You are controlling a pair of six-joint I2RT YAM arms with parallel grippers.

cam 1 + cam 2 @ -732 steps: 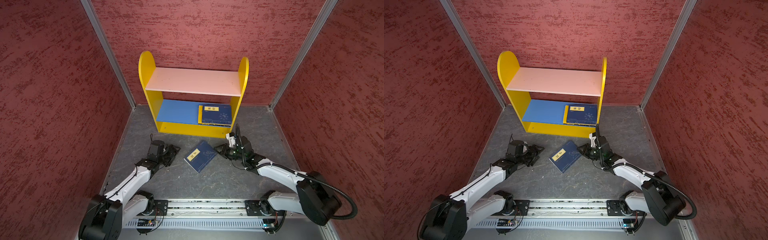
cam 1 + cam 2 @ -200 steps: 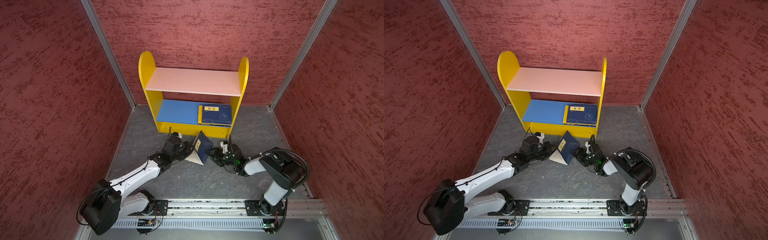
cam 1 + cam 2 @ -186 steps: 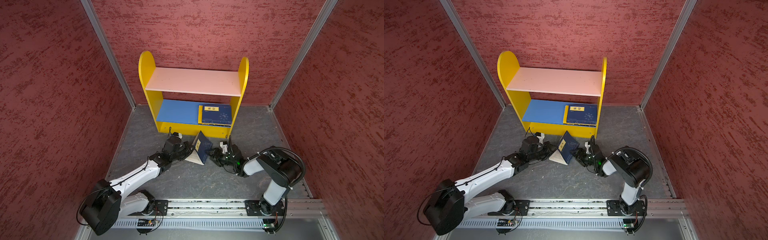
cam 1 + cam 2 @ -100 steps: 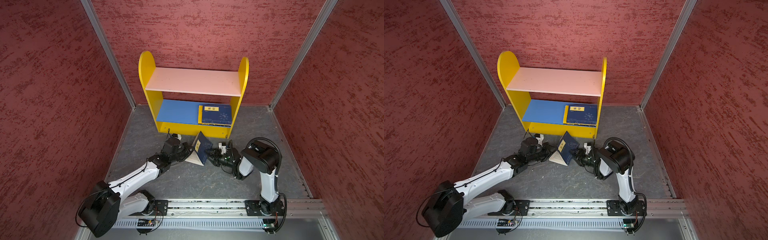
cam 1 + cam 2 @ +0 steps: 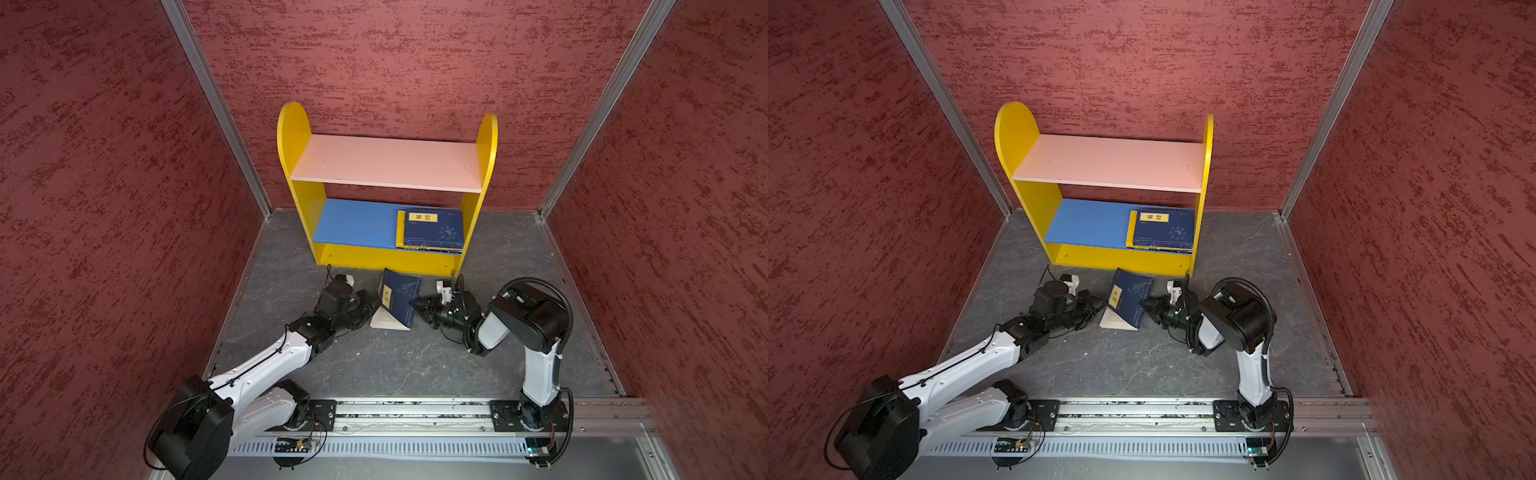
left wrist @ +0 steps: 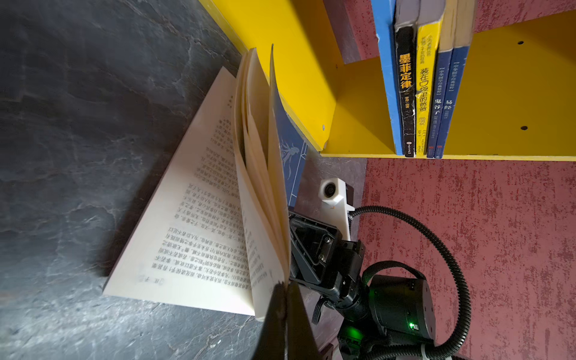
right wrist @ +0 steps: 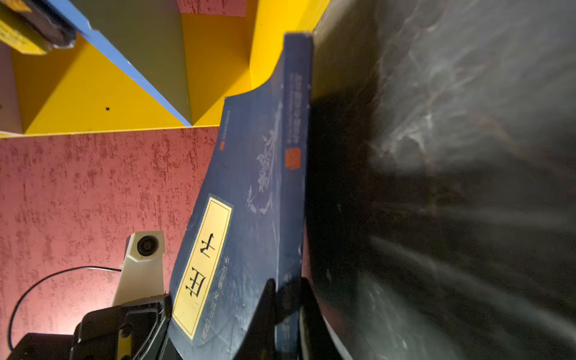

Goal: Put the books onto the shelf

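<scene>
A navy book (image 5: 399, 301) (image 5: 1130, 300) with a yellow label stands tilted on its edge on the floor just in front of the shelf (image 5: 386, 162) (image 5: 1108, 162), its pages fanned open toward the left arm. My right gripper (image 5: 413, 305) (image 7: 288, 286) is shut on the book's spine near one end. My left gripper (image 5: 376, 308) (image 6: 284, 285) is shut, its tips touching the corner of the fanned pages (image 6: 199, 218). Several other books (image 5: 432, 230) (image 5: 1163, 230) lie stacked flat at the right end of the shelf's blue lower board, a navy one on top.
Red textured walls close in the cell on three sides. The shelf stands against the back wall on the dark grey floor (image 5: 374, 365). A metal rail (image 5: 415, 411) that carries both arm bases runs along the front edge. The right arm's elbow (image 5: 528, 316) stands raised.
The book lay flat earlier and has stood propped for the last second. My right gripper has closed on its spine while the right arm's elbow swung up and inward. The left gripper has closed too.
</scene>
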